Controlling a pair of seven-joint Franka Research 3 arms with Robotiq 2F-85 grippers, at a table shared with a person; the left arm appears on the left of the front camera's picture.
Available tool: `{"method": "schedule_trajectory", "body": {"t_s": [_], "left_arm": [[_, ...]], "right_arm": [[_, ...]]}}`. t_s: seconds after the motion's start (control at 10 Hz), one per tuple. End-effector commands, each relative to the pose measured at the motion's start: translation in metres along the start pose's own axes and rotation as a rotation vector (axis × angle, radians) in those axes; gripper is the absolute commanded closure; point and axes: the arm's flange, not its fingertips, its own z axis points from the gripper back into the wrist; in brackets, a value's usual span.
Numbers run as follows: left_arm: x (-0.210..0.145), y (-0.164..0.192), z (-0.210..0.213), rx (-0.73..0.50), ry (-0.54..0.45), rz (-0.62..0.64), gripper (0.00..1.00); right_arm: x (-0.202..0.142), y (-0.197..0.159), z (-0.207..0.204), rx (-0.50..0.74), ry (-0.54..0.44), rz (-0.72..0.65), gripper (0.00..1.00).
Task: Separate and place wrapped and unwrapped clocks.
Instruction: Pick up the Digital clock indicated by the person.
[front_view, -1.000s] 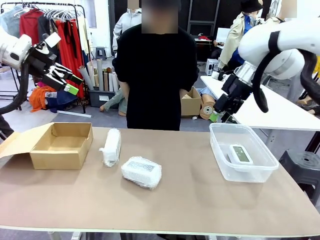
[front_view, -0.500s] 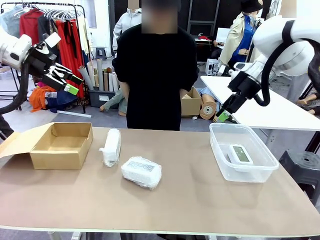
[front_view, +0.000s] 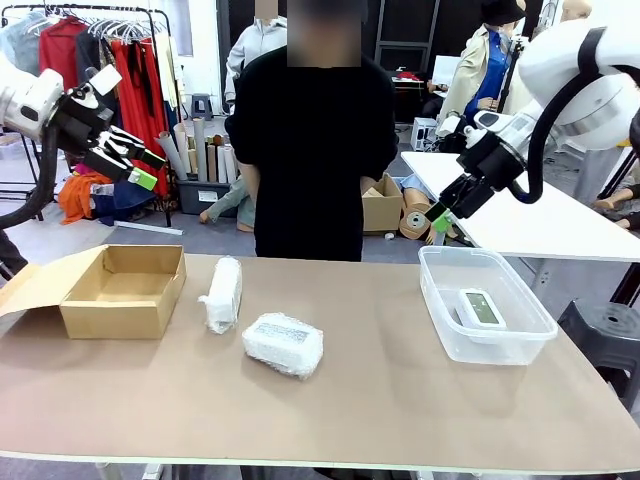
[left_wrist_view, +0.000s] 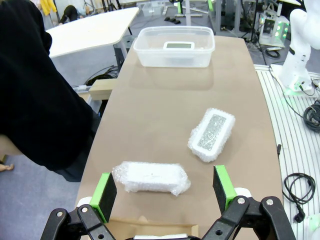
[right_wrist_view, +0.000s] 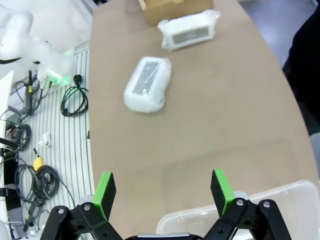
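**Two wrapped clocks waiting on the open table, left arm nearer**

The bare clock (front_view: 478, 307) is already lying in the clear tub (front_view: 432, 290) at the right of the table (front_view: 400, 400), so you are now looking at the two wrapped ones. One wrapped clock (front_view: 223, 293) is sitting just beside the cardboard box (front_view: 120, 315), with its long axis running from your side toward the person. The other wrapped clock (front_view: 283, 344) is lying flat near the middle, turned more across the table, apart from the first.

Both are lying closer to the box than to the tub, and that is putting them on the left arm's side. The left gripper (front_view: 140, 165) is hanging high above and behind the box, its jaws standing wide apart and holding nothing. In its wrist view the clock by the box is lying below and ahead, with its length running from one pad toward the other. You are probably needing a wrist turn so the fingers close across the short side.

The right gripper (front_view: 443, 218) is hovering over the tub's far edge, likewise spread and empty, well apart from both wrapped clocks.
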Motion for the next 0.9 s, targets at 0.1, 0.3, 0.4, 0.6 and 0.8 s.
{"method": "schedule_trajectory", "body": {"t_s": [0.1, 0.3, 0.4, 0.6, 0.8], "left_arm": [[0.002, -0.001, 0.001, 0.006, -0.002, -0.002, 0.0], [0.002, -0.001, 0.001, 0.006, -0.002, -0.002, 0.0], [0.002, -0.001, 0.001, 0.006, -0.002, -0.002, 0.0], [0.002, -0.001, 0.001, 0.006, -0.002, -0.002, 0.0], [0.002, -0.001, 0.001, 0.006, -0.002, -0.002, 0.0]], "right_arm": [[0.0, 0.0, 0.0, 0.0, 0.0, 0.0, 0.0], [-0.008, -0.026, 0.009, 0.027, -0.113, 0.243, 0.0], [-0.013, -0.036, 0.013, 0.01, -0.135, 0.297, 0.0], [-0.008, -0.044, 0.021, -0.019, -0.193, 0.388, 0.0], [-0.001, -0.049, 0.043, -0.109, -0.257, 0.415, 0.0]]}}
